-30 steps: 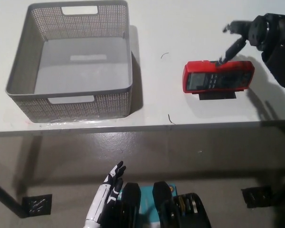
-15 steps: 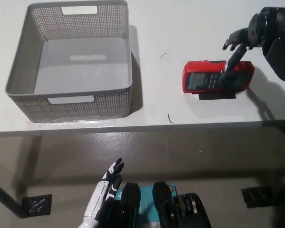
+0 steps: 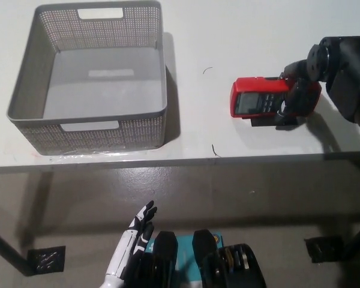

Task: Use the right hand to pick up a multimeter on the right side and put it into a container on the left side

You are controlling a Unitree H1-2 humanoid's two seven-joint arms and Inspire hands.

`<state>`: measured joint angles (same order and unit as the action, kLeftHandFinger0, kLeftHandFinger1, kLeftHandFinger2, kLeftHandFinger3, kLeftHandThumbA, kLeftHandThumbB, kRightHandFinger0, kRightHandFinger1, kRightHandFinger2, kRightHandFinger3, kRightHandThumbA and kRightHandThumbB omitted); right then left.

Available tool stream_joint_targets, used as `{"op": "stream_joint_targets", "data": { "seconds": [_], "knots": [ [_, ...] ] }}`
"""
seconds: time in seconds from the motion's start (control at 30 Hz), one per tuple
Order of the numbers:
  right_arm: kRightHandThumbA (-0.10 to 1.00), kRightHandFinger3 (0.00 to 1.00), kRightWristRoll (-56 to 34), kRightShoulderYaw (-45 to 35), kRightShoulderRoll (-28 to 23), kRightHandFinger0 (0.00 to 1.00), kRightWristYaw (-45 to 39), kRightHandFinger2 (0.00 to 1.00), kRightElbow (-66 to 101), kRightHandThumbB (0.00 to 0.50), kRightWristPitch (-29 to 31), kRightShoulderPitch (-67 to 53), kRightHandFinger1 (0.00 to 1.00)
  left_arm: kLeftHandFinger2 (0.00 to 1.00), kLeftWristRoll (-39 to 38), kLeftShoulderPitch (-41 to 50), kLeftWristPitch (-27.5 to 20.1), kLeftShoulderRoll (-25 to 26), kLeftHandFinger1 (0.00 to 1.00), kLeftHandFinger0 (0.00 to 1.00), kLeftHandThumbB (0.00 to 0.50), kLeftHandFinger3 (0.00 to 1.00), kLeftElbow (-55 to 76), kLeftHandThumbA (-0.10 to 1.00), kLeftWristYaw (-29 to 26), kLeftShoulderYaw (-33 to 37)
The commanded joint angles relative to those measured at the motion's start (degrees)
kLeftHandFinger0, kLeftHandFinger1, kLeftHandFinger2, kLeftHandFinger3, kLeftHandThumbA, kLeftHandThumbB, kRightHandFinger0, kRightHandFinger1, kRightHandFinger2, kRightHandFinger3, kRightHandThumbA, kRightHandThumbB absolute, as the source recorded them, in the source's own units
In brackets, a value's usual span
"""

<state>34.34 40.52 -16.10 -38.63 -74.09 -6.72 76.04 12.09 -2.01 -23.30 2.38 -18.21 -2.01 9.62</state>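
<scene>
Red-cased, one multimeter (image 3: 261,103) is seen lying on the white table (image 3: 228,36), on its right side, well apart from the one grey perforated container (image 3: 87,129) at the left. The black right hand (image 3: 297,90) has been lowered since a second ago — its fingers are now curled over the meter's right end, where before they were held spread above it. The white left hand (image 3: 132,240) is kept low at the bottom — fingers straight, nothing held.
</scene>
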Motion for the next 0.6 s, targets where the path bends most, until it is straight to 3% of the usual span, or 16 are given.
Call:
{"op": "stream_joint_targets", "data": {
  "seconds": [0.0, 0.03, 0.1, 0.13, 0.17, 0.2, 0.23, 0.27, 0.3, 0.33, 0.37, 0.43, 0.47, 0.5, 0.53, 0.57],
  "knots": [
    [0.88, 1.00, -1.36, -2.01, 3.13, 1.00, 2.94, 1.00, -5.42, 0.500, 3.40, -3.15, 1.00, 1.00, 0.40, 0.40, -1.53, -0.21, 1.00, 1.00, 0.393, 1.00, 0.43, 1.00, 0.37, 0.57],
    [0.81, 1.00, -1.74, -2.81, 3.83, 1.00, 5.22, 1.00, -6.02, 0.500, 1.63, -3.96, 1.00, 1.00, 0.53, 0.49, -1.58, -0.19, 1.00, 1.00, 0.391, 1.00, 0.53, 1.00, 0.34, 0.63],
    [0.52, 1.00, -1.54, -4.19, 5.07, 1.00, 16.23, 1.00, -6.66, 0.452, 1.71, -6.95, 1.00, 1.00, 0.21, 0.49, -1.65, -0.20, 1.00, 1.00, 0.393, 1.00, 0.71, 1.00, 0.53, 0.68],
    [0.45, 1.00, -2.15, -5.31, 5.36, 1.00, 19.32, 1.00, -6.94, 0.459, 1.15, -7.79, 1.00, 1.00, 0.13, 0.58, -1.38, -0.21, 1.00, 1.00, 0.396, 1.00, 0.88, 1.00, 0.66, 0.75],
    [0.25, 1.00, -2.57, -6.19, 5.57, 1.00, 23.24, 1.00, -7.03, 0.401, 1.53, -8.97, 1.00, 1.00, 0.21, 0.51, -1.36, -0.21, 1.00, 1.00, 0.401, 1.00, 0.85, 1.00, 0.62, 0.75],
    [0.14, 1.00, -2.68, -6.81, 5.64, 0.94, 26.86, 1.00, -7.12, 0.329, 2.35, -10.20, 1.00, 1.00, 0.16, 0.35, -1.40, -0.25, 1.00, 1.00, 0.401, 1.00, 0.71, 1.00, 0.59, 0.71],
    [-0.01, 0.91, -2.30, -6.72, 5.59, 0.84, 28.87, 1.00, -7.15, 0.296, 3.07, -10.90, 0.96, 1.00, 0.09, 0.28, -1.29, -0.26, 1.00, 1.00, 0.401, 1.00, 0.75, 1.00, 0.60, 0.66],
    [-0.09, 0.73, -1.89, -6.76, 5.46, 0.57, 31.90, 0.67, -7.10, 0.203, 4.35, -12.04, 0.64, 1.00, 0.03, 0.16, -1.23, -0.14, 1.00, 1.00, 0.401, 1.00, 0.82, 1.00, 0.65, 0.58],
    [-0.10, 0.72, -2.08, -7.20, 5.36, 0.40, 33.82, 0.63, -7.03, 0.219, 5.30, -12.83, 0.53, 1.00, 0.00, 0.03, -1.41, 0.01, 1.00, 1.00, 0.400, 1.00, 0.75, 1.00, 0.69, 0.53],
    [-0.10, 0.54, -3.79, -9.16, 5.20, 0.04, 35.99, 0.48, -6.95, 0.153, 6.47, -13.97, 0.26, 1.00, -0.04, 0.01, -1.59, 0.07, 1.00, 1.00, 0.400, 1.00, 0.67, 1.00, 0.75, 0.56],
    [-0.10, 0.54, -6.00, -11.62, 5.15, 0.01, 36.59, 0.61, -6.95, 0.115, 7.08, -14.48, 0.32, 1.00, -0.12, -0.20, -1.56, 0.23, 1.00, 1.00, 0.397, 1.00, 0.76, 1.00, 0.86, 0.48],
    [-0.10, 0.55, -8.88, -15.37, 4.99, 0.02, 36.24, 0.84, -6.98, 0.108, 7.60, -14.70, 0.48, 1.00, -0.18, -0.53, -1.38, 0.47, 1.00, 1.00, 0.398, 1.00, 0.78, 1.00, 1.08, 0.45],
    [-0.10, 0.63, -12.13, -19.42, 4.85, 0.07, 35.50, 0.87, -6.99, 0.129, 7.55, -14.92, 0.54, 1.00, -0.45, -0.48, -1.11, 0.58, 1.00, 1.00, 0.400, 1.00, 0.89, 1.00, 1.44, 0.51],
    [-0.10, 0.61, -14.57, -22.53, 4.77, 0.01, 34.49, 0.81, -7.05, 0.130, 7.12, -14.97, 0.44, 1.00, -0.55, -0.46, -0.94, 0.57, 1.00, 1.00, 0.400, 1.00, 0.90, 1.00, 1.61, 0.58],
    [-0.10, 0.49, -19.27, -28.72, 4.74, 0.00, 33.88, 0.82, -7.12, 0.129, 6.10, -15.08, 0.43, 1.00, -0.77, -0.37, -0.67, 0.60, 1.00, 1.00, 0.394, 1.00, 1.03, 1.00, 1.98, 0.72],
    [-0.10, 0.49, -20.69, -30.94, 4.80, 0.00, 33.71, 0.83, -7.17, 0.127, 5.66, -15.10, 0.44, 1.00, -0.92, -0.30, -0.60, 0.59, 1.00, 1.00, 0.391, 1.00, 1.06, 1.00, 2.10, 0.72]
  ]
}}
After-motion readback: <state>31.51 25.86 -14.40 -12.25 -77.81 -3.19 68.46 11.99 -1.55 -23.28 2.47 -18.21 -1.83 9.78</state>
